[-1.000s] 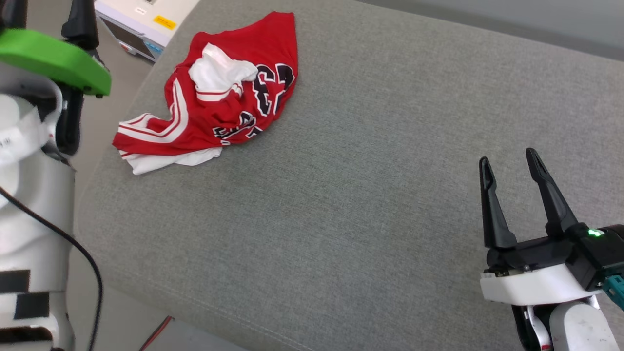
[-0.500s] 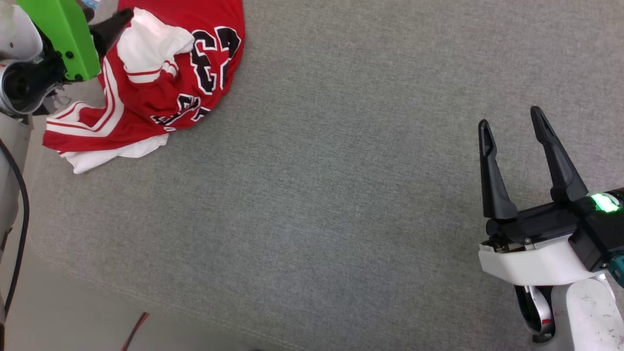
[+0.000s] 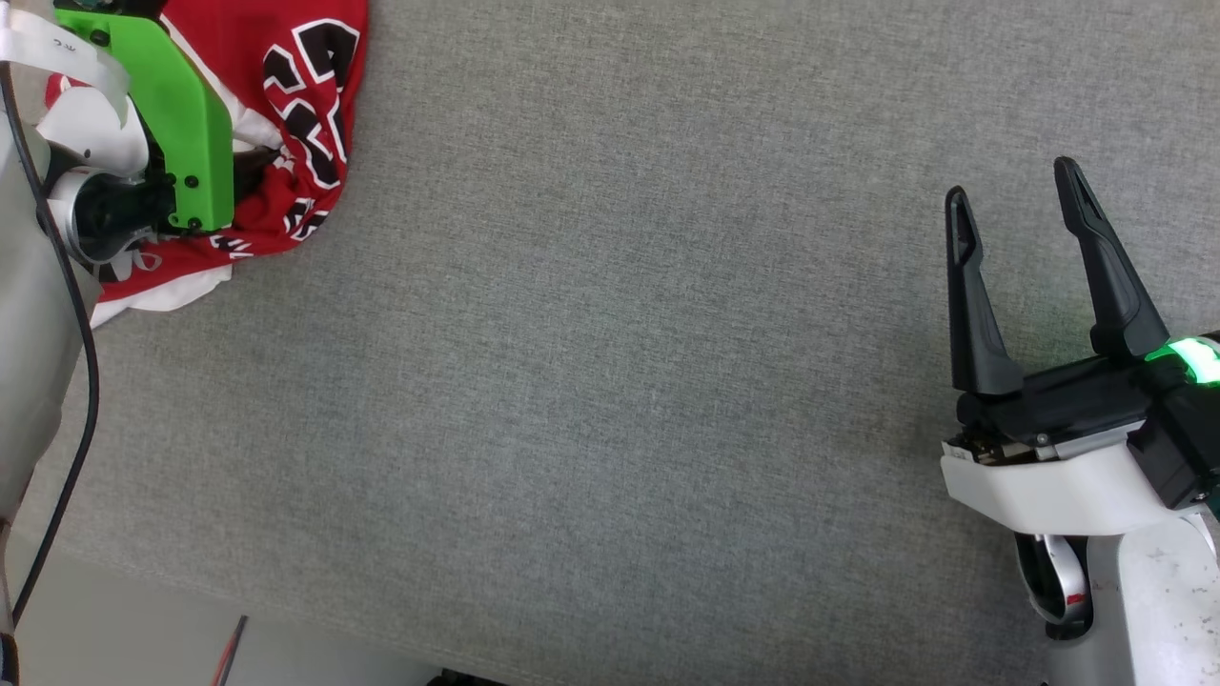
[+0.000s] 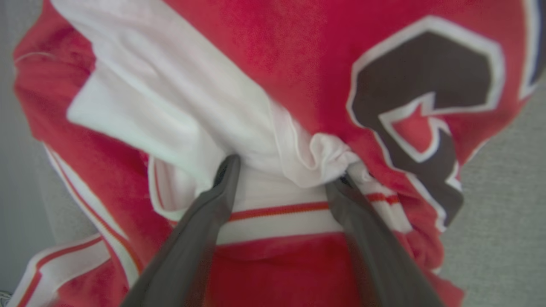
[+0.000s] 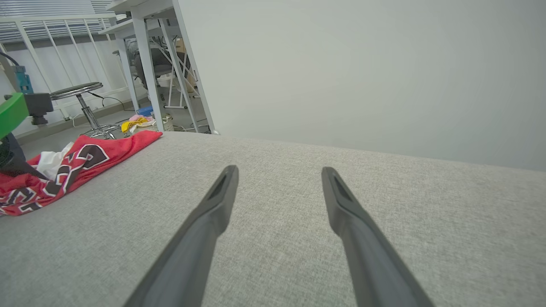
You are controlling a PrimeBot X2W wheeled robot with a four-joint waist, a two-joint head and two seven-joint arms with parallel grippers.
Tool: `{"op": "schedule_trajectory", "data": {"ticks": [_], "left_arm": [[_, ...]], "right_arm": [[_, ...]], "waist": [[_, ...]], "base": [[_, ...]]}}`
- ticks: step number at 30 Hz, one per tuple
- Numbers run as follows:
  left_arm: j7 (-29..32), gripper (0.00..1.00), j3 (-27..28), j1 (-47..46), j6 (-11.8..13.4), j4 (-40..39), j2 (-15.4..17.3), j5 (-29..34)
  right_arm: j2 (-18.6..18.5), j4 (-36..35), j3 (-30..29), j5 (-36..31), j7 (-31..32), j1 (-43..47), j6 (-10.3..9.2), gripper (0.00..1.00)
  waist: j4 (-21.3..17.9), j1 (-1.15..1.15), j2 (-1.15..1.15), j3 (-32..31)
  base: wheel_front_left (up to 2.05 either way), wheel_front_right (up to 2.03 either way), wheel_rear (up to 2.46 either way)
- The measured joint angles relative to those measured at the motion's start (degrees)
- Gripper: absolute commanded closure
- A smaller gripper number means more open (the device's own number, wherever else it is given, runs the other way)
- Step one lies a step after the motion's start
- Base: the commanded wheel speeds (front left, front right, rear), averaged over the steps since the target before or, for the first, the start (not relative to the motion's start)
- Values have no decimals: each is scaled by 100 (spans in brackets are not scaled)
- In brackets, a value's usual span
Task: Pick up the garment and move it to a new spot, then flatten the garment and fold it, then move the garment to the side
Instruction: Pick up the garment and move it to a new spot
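The garment [image 3: 286, 200], red with white sleeves and black white-edged numbers, lies crumpled at the far left of the grey cushioned surface [image 3: 610, 333]. My left arm's green bracket [image 3: 181, 114] covers part of it. In the left wrist view my left gripper [image 4: 286, 170] is open, its fingertips [image 4: 228, 170] pressed into the garment [image 4: 298, 64] on either side of a bunched white fold. My right gripper [image 3: 1012, 181] hovers open over bare cushion at the right, far from the garment [image 5: 76, 164]. Nothing is between the right gripper's [image 5: 279, 170] fingers.
The cushion's front edge runs along the bottom left, with floor [image 3: 124, 629] beyond it. A black cable [image 3: 81, 381] hangs by my left arm. Past the far edge stand white table legs [image 5: 145, 64], a stool [image 5: 81, 91] and coloured cloths [image 5: 134, 123] on the floor.
The head camera has swung, so the garment now sits further up and left. My left gripper has come from beside the garment down onto it. The right gripper stays open.
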Motion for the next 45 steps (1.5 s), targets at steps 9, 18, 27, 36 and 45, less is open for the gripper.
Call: {"op": "schedule_trajectory", "data": {"ticks": [9, 18, 27, 36, 45], "left_arm": [[-343, 100, -622, -220, -1, 244, 23, -118], [-1590, 100, -1304, -313, -5, 221, 130, 120], [-2576, 100, -2002, -889, -5, -401, 419, 494], [-2984, 100, -2675, -1301, -5, -1177, 297, 843], [-3044, 100, -3186, -1444, -5, -1900, -337, 1128]], "right_arm": [[0, 10, -46, 3, 0, -18, 0, 0], [31, 68, -78, 118, 0, 77, 0, 0], [68, 130, -145, 374, 0, 390, 0, 0], [82, 121, -188, 751, 0, 521, 0, 0], [82, 85, -268, 1004, 0, 530, 0, 0]], "waist": [[-81, -1, 0, 73], [-33, -1, 0, -421], [-11, -1, 0, -1125], [-271, -1, 0, -1630], [-956, -1, 0, -1737]], "base": [[0, 0, 0], [0, 0, 0], [0, 0, 0], [0, 0, 0], [0, 0, 0]]}}
